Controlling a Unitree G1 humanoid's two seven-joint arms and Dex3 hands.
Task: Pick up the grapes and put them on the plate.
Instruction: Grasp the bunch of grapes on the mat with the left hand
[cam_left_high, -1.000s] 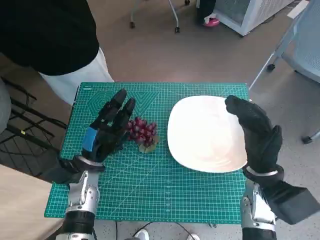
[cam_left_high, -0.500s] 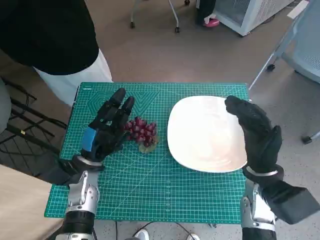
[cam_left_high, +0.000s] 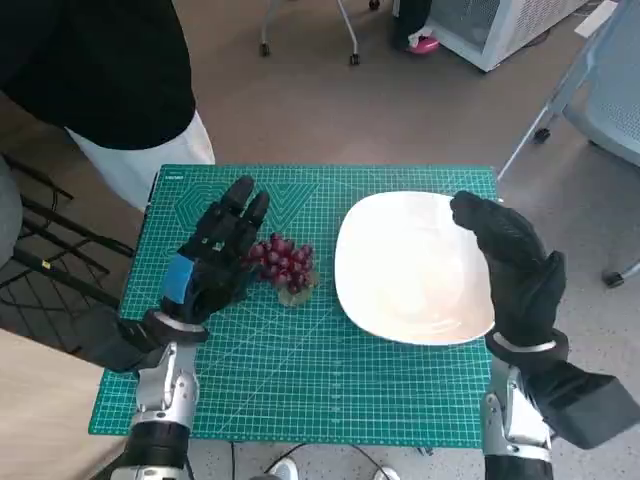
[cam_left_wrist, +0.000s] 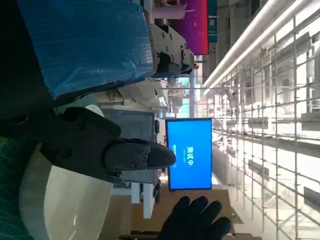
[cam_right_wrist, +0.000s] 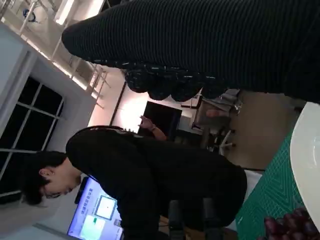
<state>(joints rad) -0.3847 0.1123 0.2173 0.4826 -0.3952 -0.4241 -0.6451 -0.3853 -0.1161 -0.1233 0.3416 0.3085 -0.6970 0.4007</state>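
A small bunch of dark red grapes (cam_left_high: 284, 264) lies on the green cutting mat (cam_left_high: 300, 370), just left of the white plate (cam_left_high: 410, 268). My left hand (cam_left_high: 213, 255), black with blue tape, hovers beside the grapes on their left with fingers spread and nothing in it. My gloved right hand (cam_left_high: 512, 262) stands open over the plate's right edge. The left wrist view shows the plate (cam_left_wrist: 65, 205) and my right hand (cam_left_wrist: 192, 220). In the right wrist view the grapes (cam_right_wrist: 292, 225) and the plate's rim (cam_right_wrist: 306, 150) peek in at the corner.
A person in a black top and white trousers (cam_left_high: 110, 90) stands close to the mat's far left corner, also seen as a person (cam_right_wrist: 150, 180) in the right wrist view. Chair legs (cam_left_high: 305, 30) and a grey chair (cam_left_high: 600, 90) stand beyond the table.
My left hand has shifted very slightly; the grapes, plate and right hand have not moved.
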